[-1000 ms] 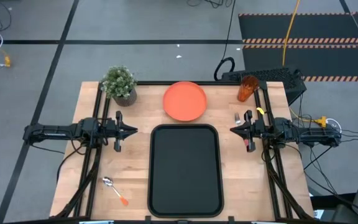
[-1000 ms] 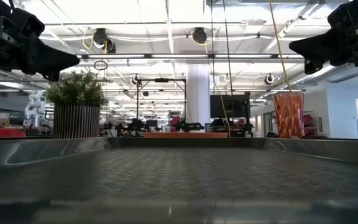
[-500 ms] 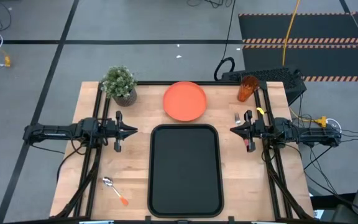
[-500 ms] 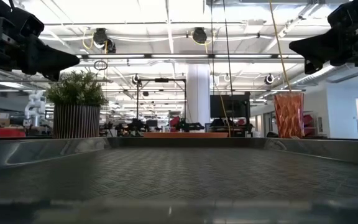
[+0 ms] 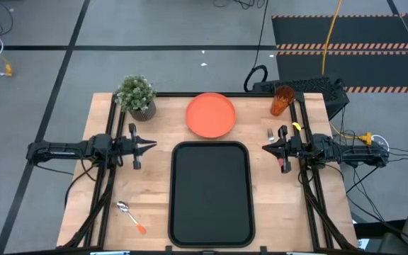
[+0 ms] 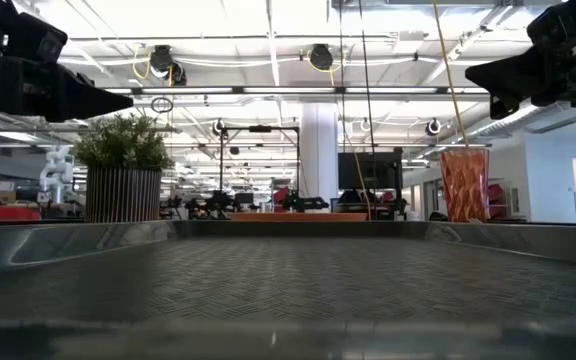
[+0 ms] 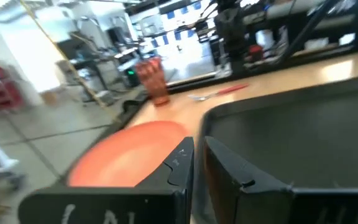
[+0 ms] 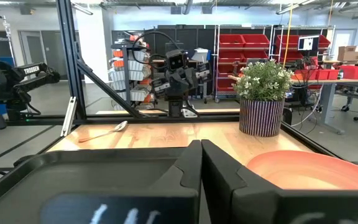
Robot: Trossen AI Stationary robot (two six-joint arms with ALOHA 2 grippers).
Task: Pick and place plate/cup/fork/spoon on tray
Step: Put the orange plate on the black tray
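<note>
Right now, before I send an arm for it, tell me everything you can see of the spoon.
The spoon lies flat on the bare wooden table, near the front corner on the left arm's side, clear of the black tray beside it. It is slim, with a shiny silver bowl and an orange handle tip; the bowl points toward the table's left edge, the handle angling toward the tray and front edge. Nothing touches it but the tabletop. The left gripper hovers well away, holding nothing.

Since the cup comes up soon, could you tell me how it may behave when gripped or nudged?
The cup looks like thin translucent plastic, so probably light and somewhat squeezable. It stands tall and narrow at the table's far right corner, so a sideways nudge could tip it.
</note>
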